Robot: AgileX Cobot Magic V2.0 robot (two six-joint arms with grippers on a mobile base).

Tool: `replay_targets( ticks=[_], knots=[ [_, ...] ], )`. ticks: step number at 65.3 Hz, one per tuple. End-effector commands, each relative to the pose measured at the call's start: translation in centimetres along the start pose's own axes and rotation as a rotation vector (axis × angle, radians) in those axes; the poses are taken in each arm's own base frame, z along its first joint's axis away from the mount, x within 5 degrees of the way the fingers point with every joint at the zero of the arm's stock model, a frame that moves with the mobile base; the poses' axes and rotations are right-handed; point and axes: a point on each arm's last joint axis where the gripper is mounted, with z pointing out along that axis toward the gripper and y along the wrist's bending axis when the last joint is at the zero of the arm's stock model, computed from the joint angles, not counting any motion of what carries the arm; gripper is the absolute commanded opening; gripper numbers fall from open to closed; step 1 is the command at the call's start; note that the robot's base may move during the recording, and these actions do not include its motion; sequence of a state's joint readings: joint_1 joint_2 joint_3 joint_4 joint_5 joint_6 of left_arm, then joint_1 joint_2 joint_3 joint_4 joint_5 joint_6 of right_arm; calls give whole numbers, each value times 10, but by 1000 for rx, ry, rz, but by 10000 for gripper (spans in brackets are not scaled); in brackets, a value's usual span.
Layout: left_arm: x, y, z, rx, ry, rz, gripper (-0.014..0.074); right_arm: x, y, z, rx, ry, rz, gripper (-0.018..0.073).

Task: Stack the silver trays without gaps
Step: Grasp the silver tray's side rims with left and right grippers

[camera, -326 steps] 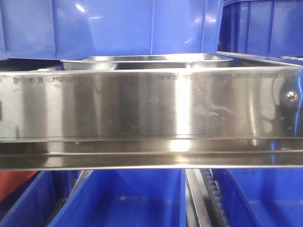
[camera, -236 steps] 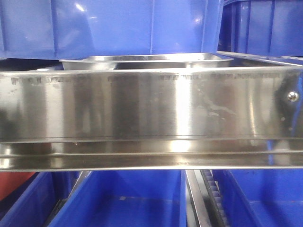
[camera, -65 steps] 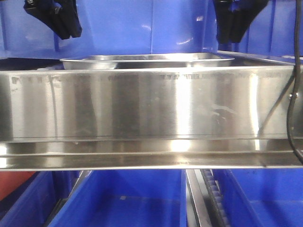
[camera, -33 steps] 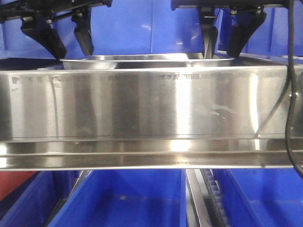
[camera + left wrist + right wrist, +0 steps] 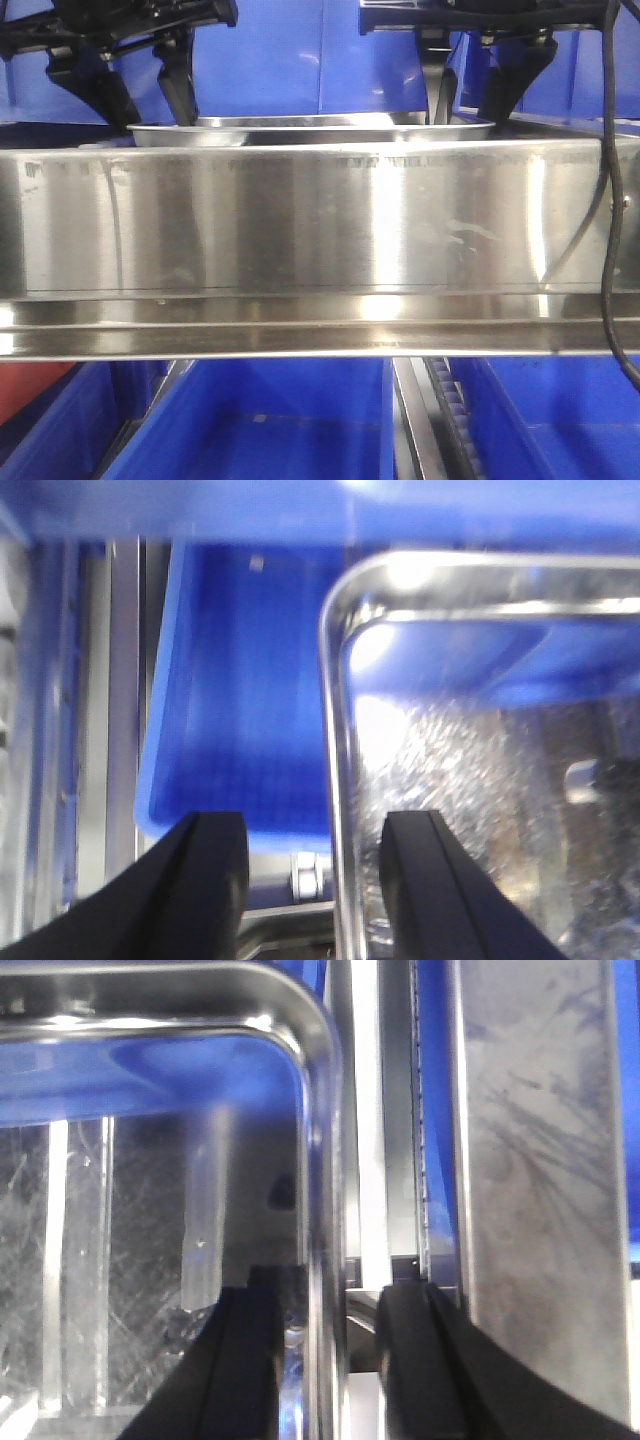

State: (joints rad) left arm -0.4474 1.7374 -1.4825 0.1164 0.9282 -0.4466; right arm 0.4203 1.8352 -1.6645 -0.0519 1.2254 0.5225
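Two ends of one shallow, shiny stainless-steel tray (image 5: pixel 310 128) with rounded corners are being addressed at once, which suits a wide, slippery pan that would tip if lifted from one side. It sits on the shelf just behind the long brushed-steel rail (image 5: pixel 300 220). The rail hides the tray's body, so whether another tray lies under it cannot be told. The left gripper (image 5: pixel 150 105) has its jaws apart and astride the tray's left rim: in the wrist view one finger hangs outside, over a blue plastic bin (image 5: pixel 240 710), the other inside the pan. The right gripper (image 5: pixel 465 105) mirrors this on the right rim, jaws likewise apart, one finger within and one outside. Neither is clamped on the metal yet. Straddling the flat out-turned lip looks like the setup for pinching it on both sides, so the tray can rise level and settle squarely, without gaps
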Motion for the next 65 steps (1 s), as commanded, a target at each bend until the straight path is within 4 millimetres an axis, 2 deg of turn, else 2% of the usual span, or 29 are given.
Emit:
replay_targets(
  ticks=[1, 23, 44, 57, 62, 65],
  knots=[
    [-1, 1, -1, 2, 7, -18, 242, -1, 1, -3, -6, -14, 7, 160],
    [2, 0, 9, -6, 49, -23, 242, -2, 1, 0, -3, -9, 6, 160],
    [3, 0, 9, 1, 54, -29, 237, -1, 5, 9, -22, 29, 18, 160],
    [2, -1, 9, 1, 52, -29, 140, -1, 5, 9, -22, 29, 18, 160],
    [2, -1, 9, 1, 52, -29, 70, -1, 5, 9, -22, 29, 18, 118],
    [2, -1, 9, 2, 52, -29, 23, -1, 5, 9, -22, 29, 18, 62]
  ],
)
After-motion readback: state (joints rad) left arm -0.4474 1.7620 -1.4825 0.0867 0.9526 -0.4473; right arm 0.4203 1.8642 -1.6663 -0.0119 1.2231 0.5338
